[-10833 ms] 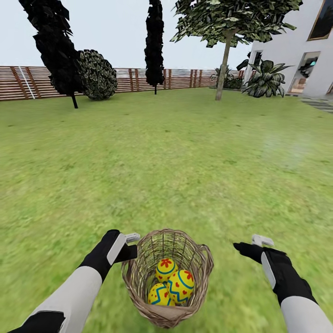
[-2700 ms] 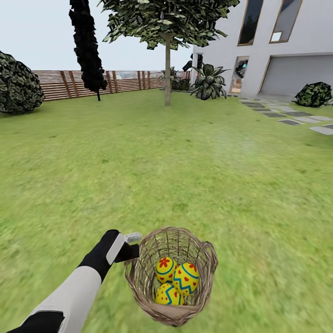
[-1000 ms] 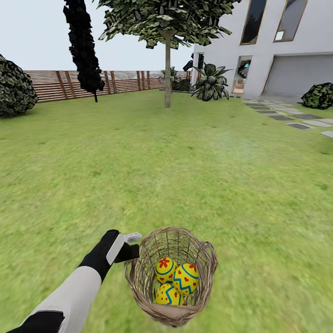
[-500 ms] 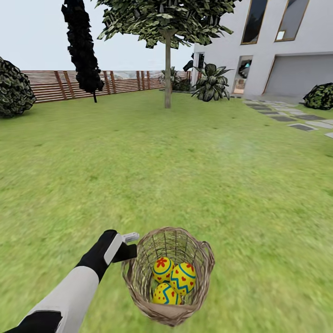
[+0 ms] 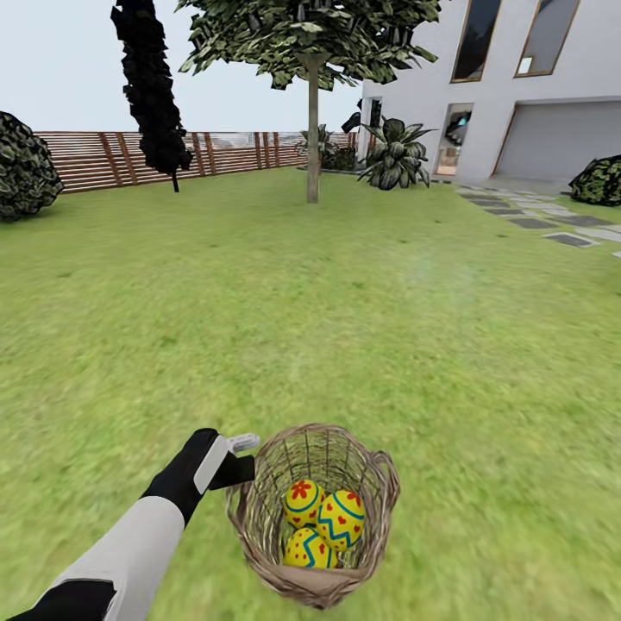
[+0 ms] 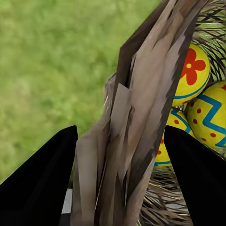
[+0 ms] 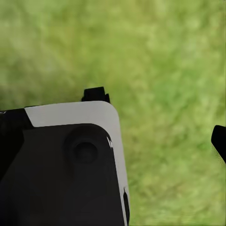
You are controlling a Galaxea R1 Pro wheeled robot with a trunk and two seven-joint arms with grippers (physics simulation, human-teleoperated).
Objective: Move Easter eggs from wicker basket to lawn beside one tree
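The left tool (image 5: 244,459) is clamped on the basket (image 5: 312,586) rim, carrying it above the lawn (image 5: 362,328) with all three eggs (image 5: 321,523) inside; the tree (image 5: 312,147) stands well ahead, almost straight on; the right tool is open and empty.

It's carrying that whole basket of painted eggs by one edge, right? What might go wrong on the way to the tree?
The left gripper pinches only the braided rim of the wicker basket, on one side, so the basket could tilt or slip free.

The three Easter eggs lie loose inside; a jolt might roll one out onto the lawn.

The tree is still far off across the grass, leaving a long carry on that one-sided grip.
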